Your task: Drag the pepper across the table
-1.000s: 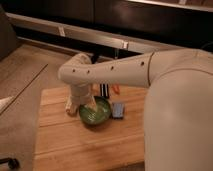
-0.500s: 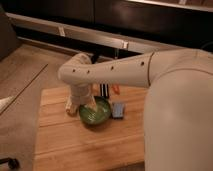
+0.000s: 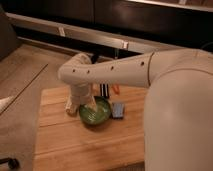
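across the middle of the frame a thick, smooth white arm [image 3: 125, 75] reaches in from the right, rounded like a tube and dotted with small dark holes. its gripper [image 3: 81, 104] hangs down at centre-left, over the left rim of a green bowl [image 3: 97, 114]; whether it is spread wide or drawn narrow cannot be told. the table [image 3: 75, 145] fills the lower half, light-brown wood laid in long planks with visible seams. the pepper [image 3: 116, 89], slim, orange-red and largely hidden, lies just above centre near the table's far edge, just right of a black rectangular block [image 3: 104, 90] and partly under the arm. a blue, flat, sponge-like pad [image 3: 118, 110] sits just right of the round bowl. count: one pepper, one bowl, one block, one pad.
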`<action>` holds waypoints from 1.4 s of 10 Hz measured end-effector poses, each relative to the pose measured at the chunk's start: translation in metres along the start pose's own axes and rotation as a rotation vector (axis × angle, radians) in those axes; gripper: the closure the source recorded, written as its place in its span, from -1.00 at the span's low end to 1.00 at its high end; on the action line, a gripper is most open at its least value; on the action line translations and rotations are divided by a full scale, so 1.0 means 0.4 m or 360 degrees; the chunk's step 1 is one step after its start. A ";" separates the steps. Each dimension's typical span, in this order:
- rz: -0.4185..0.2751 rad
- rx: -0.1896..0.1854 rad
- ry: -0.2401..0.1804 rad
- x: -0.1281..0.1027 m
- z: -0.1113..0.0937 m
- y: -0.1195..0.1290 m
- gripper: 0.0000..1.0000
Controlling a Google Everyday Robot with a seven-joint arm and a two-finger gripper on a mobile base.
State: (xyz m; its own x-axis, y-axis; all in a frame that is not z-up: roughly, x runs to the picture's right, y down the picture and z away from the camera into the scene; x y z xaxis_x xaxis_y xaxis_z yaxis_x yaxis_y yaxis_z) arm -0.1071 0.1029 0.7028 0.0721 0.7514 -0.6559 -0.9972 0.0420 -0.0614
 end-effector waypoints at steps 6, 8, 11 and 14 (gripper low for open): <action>-0.0064 0.0092 -0.0236 -0.125 -0.035 -0.114 -0.30; -0.0087 0.0192 -0.0402 -0.193 -0.106 -0.227 -0.30; -0.0040 0.0247 -0.0482 -0.210 -0.150 -0.310 -0.30; -0.0037 0.0236 -0.0483 -0.214 -0.145 -0.308 -0.30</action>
State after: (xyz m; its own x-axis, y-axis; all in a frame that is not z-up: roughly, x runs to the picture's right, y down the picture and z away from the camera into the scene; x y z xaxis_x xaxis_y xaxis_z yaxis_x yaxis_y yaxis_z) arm 0.0107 -0.0046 0.7229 0.1080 0.9098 -0.4007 -0.9889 0.1398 0.0508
